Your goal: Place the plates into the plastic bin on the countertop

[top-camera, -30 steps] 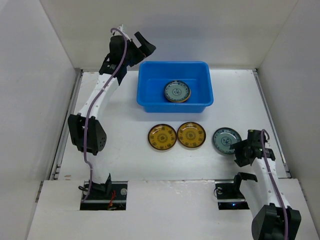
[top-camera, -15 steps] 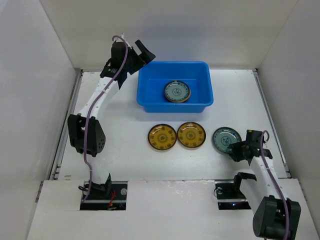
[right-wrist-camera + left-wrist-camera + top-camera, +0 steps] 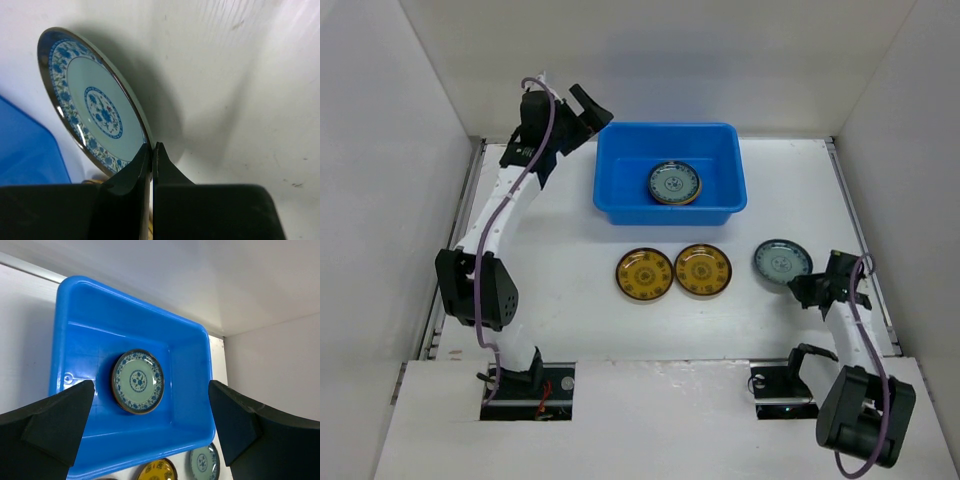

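Up close — pale blue-green plate (image 3: 95,110), blue floral band

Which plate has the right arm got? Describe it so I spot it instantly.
From the blue plastic bin, look near-right across the countertop, past the yellow-brown plates. There is a pale blue-green patterned plate; unlike its twin in the bin, the right pincer grips its rim.

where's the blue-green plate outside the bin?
The blue-green plate is right of the nearer yellow-brown plate in the top view, rim pinched by the right gripper.
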Controlling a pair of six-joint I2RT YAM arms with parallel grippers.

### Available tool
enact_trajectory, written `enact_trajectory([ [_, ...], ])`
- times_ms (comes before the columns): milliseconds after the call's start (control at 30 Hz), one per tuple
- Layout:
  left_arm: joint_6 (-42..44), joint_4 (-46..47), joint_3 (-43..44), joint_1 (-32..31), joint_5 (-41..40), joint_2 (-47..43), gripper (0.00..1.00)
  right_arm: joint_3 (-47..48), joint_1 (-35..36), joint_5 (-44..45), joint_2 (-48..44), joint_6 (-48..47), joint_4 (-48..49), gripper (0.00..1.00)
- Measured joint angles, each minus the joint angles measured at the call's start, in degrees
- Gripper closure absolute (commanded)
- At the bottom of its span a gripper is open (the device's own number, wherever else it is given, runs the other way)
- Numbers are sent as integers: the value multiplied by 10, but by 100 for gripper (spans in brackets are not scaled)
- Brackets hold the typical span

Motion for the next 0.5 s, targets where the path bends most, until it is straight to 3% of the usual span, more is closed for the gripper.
enact_trajectory([
  [200,0,1,-48,16,-1,-44,0,83,-63,32,-12,-24,-59,100],
  [500,1,5,-145,27,-27,-109,0,288,-47,47,60,-47,-66,100],
])
